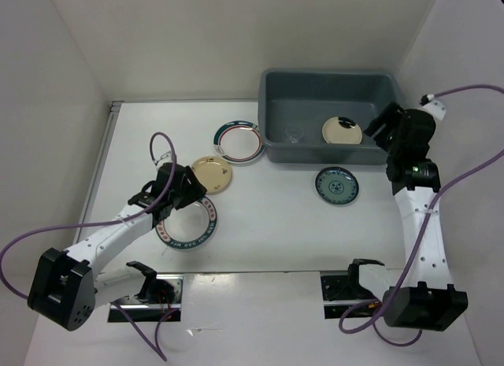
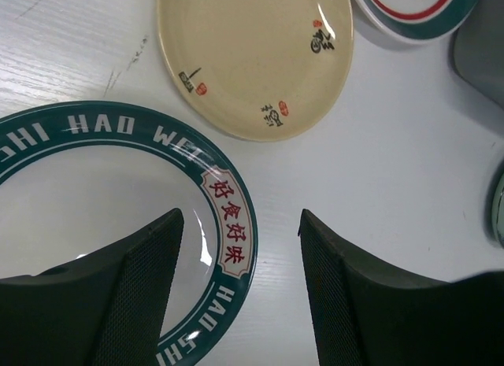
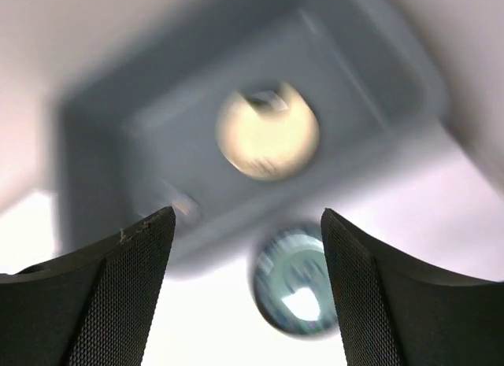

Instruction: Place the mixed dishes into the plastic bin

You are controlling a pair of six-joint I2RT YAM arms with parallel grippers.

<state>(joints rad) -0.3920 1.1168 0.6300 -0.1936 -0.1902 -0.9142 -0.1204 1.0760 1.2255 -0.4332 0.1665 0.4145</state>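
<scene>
The grey-blue plastic bin (image 1: 276, 90) stands at the far right and holds a beige plate (image 1: 342, 131) and a small clear cup (image 1: 294, 134). On the table lie a white plate with a teal and red rim (image 1: 238, 141), a second beige plate (image 1: 213, 175), a white plate with a teal lettered rim (image 1: 189, 228) and a small teal patterned plate (image 1: 336, 185). My left gripper (image 1: 189, 194) is open and empty, low over the lettered plate's (image 2: 94, 193) right rim, with the beige plate (image 2: 256, 55) just ahead. My right gripper (image 1: 383, 126) is open and empty above the bin's right end.
White walls close in the table on the left, back and right. The right wrist view is blurred by motion; it shows the bin (image 3: 157, 130), the beige plate inside (image 3: 268, 134) and the teal plate (image 3: 295, 283) in front of it. Purple cables loop off both arms.
</scene>
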